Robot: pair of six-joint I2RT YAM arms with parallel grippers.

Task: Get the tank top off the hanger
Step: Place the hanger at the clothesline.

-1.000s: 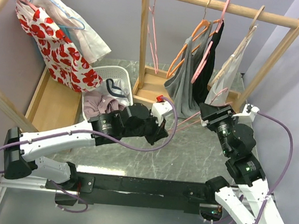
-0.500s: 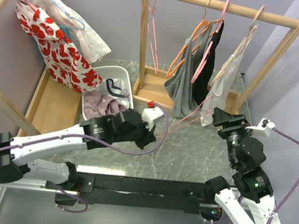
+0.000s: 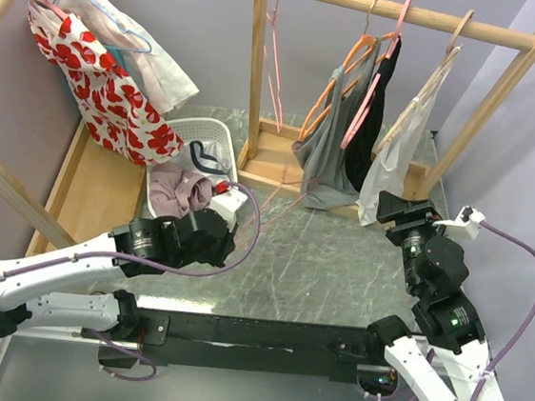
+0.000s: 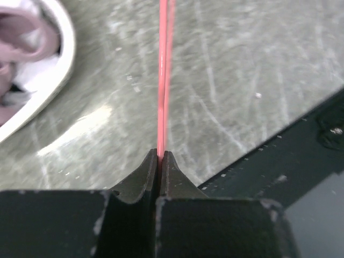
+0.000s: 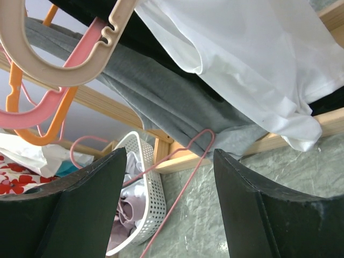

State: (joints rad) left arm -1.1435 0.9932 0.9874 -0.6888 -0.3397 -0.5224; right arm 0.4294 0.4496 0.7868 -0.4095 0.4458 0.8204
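Observation:
My left gripper [image 3: 228,238] is shut on a bare pink wire hanger [image 3: 277,202], which stretches over the table towards the rack. In the left wrist view the jaws [image 4: 161,155] pinch the doubled pink wire [image 4: 164,70]. A grey tank top [image 3: 328,149] hangs on an orange hanger on the wooden rack [image 3: 402,14]. In the right wrist view the pink hanger's far bend [image 5: 207,137] lies at the hem of the grey tank top [image 5: 161,102]. My right gripper [image 3: 402,215] is open and empty below the white top; in its own view [image 5: 169,156] nothing sits between the fingers.
A black top [image 3: 367,115] and a white top [image 3: 393,147] hang beside the grey one. A white perforated basket [image 3: 212,137] of clothes stands left of the rack, also in the right wrist view [image 5: 137,215]. A red-flowered garment [image 3: 106,97] hangs on the left rail.
My left gripper has drawn back towards the near left, dragging the pink hanger along. My right gripper has pulled back to the right, away from the hanging clothes.

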